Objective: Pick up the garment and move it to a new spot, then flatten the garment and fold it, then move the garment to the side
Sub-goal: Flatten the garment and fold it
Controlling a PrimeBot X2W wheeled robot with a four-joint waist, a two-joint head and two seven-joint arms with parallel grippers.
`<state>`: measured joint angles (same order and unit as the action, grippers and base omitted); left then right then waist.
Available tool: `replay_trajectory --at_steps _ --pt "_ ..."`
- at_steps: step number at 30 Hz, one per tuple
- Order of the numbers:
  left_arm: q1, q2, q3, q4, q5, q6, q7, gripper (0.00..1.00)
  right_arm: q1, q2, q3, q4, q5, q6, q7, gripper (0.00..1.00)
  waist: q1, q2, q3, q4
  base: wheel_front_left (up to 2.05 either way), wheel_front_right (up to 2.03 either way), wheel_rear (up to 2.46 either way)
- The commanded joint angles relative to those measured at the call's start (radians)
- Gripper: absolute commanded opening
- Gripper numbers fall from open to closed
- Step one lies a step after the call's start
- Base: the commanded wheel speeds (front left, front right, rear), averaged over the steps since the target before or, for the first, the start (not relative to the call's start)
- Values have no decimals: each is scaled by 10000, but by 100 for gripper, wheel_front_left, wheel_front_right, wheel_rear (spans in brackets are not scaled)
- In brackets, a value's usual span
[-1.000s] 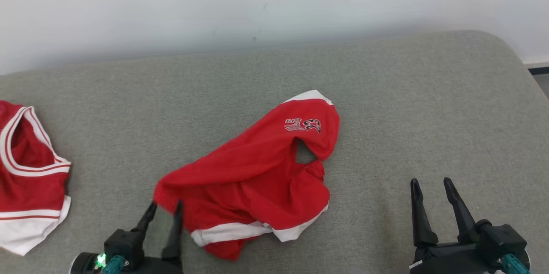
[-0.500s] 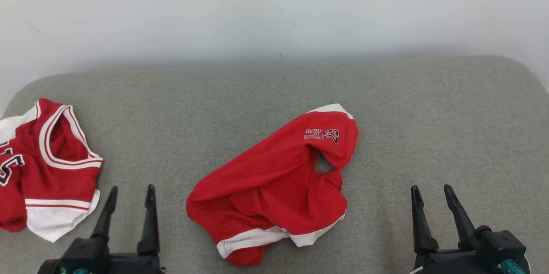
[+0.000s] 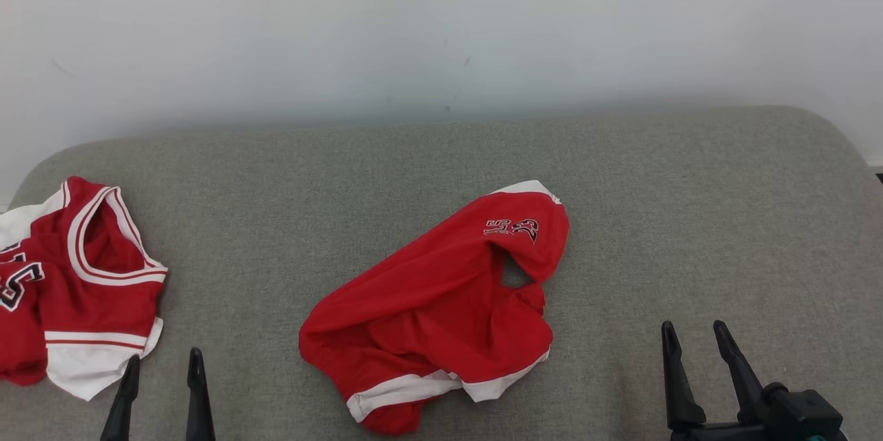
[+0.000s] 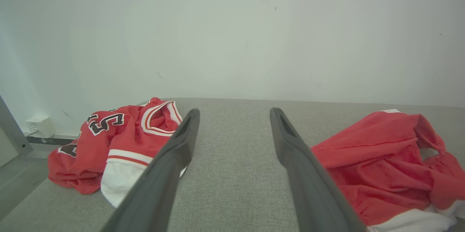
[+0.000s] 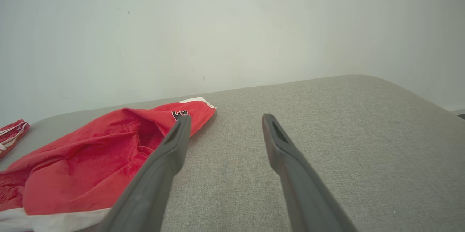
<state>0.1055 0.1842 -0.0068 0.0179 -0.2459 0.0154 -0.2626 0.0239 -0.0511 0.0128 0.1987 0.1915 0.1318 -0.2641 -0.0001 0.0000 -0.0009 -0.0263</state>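
Far left: a red-and-white jersey (image 3: 83, 289) is lying bunched at the left edge of the grey cushion (image 3: 690, 220), neck opening facing up. It is well apart from the task's thing.

The left pincer (image 3: 163, 356) is poking up from the bottom edge just right of the jersey's white hem. Its fingers are standing wide apart and gripping nothing, and bare cushion is showing between them in the left wrist view.

Centre: the garment (image 3: 441, 303), red shorts with white trim, is sitting crumpled mid-cushion, and neither arm is touching it. Its long axis is running diagonally, from a bunched end at the near left up to a white-hemmed leg with a printed number at the far right. A white band is curling along its near edge. It is looking unflattened and unfolded, so flattening is probably the step in hand.

Both garments are lying straight on the cushion, not inside anything.

Right: the right pincer (image 3: 692, 325) is pointing up from the lower right. Its fingers are also spread and holding nothing.

Key relation: the garment is lying between the two pincers, to the right of the left one and to the left of the right one, with bare cushion on each side. The gaps are looking about equal. The left pincer is seeming slightly nearer the bunched near-left end, while the right one is facing the near white hem and the far leg.
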Motion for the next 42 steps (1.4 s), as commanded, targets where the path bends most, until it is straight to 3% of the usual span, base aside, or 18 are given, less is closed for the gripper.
replay_trajectory --at_steps 1,8,16,25,36,37,38,42 --pt "116 -38 34 -27 32 -20 -33 100 57 -24 -20 10 -45 -22 -5 100 1 0 -9 15 0 0 0" --pt "98 -400 358 118 368 -437 -33 100 57 -122 108 252 15 -22 -5 100 1 0 -96 233 0 0 0" --pt "-243 -692 450 173 708 -771 -33 100 -858 -669 1067 1001 152 -22 -3 100 1 0 -18 577 0 0 0" --pt "-573 -975 366 189 949 -1016 -33 100 -2184 -1076 2002 3053 625 -22 157 100 1 0 383 1257 0 0 0" --pt "-830 -1215 262 237 1089 -1081 -33 100 -3333 -946 3160 5875 1624 -22 469 100 1 0 789 1842 0 0 0" --pt "-850 -1224 264 266 1094 -1093 -33 100 -3402 -948 3278 6014 1703 -22 470 43 1 0 803 1858 0 0 0" --pt "-876 -1229 274 296 1089 -1108 -33 100 -3451 -953 3374 6147 1833 -22 439 0 1 0 800 1863 0 0 0" --pt "-899 -1272 310 418 1036 -1119 -34 100 -3675 -1062 3571 6403 2235 -22 251 0 1 0 779 1746 0 0 0"
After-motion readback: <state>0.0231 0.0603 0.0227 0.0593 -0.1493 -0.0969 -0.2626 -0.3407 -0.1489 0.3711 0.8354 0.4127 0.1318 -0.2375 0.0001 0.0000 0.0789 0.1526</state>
